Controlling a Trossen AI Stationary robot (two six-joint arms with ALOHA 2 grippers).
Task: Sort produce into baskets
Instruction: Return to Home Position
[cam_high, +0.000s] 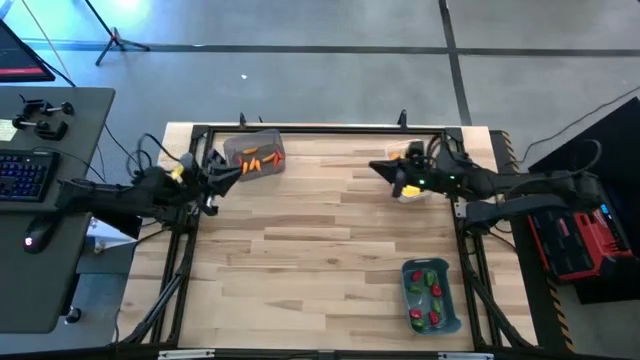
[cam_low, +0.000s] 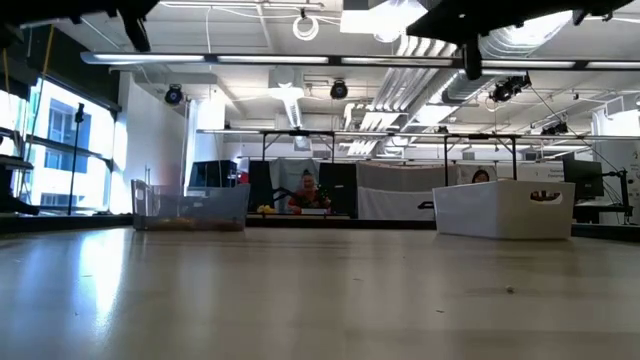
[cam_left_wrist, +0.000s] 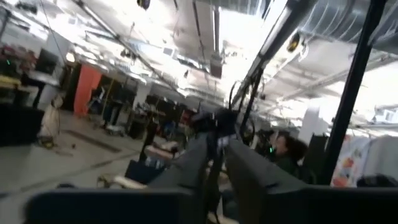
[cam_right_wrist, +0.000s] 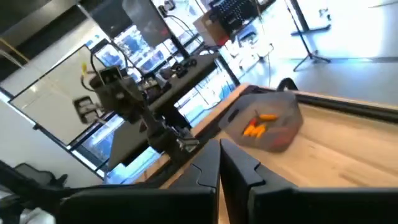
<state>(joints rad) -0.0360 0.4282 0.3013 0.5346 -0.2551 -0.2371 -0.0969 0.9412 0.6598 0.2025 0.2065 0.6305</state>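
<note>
While left end effector (cam_high: 237, 173) and right end effector (cam_high: 375, 167) hang clenched, empty, carrots (cam_high: 258, 160) look light, stiff, slick; pinch mid-body

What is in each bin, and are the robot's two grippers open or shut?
Clear smoky grey plastic bin: upright, holds small orange carrots.
White plastic bin: upright, holds yellow items.
Blue-grey plastic bin: upright, holds red and green peppers.
Left gripper: shut, empty.
Right gripper: shut, empty.

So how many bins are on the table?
3. Grey bin far left; white bin far right, partly under the right arm; blue bin near right. None seem hidden.
</note>
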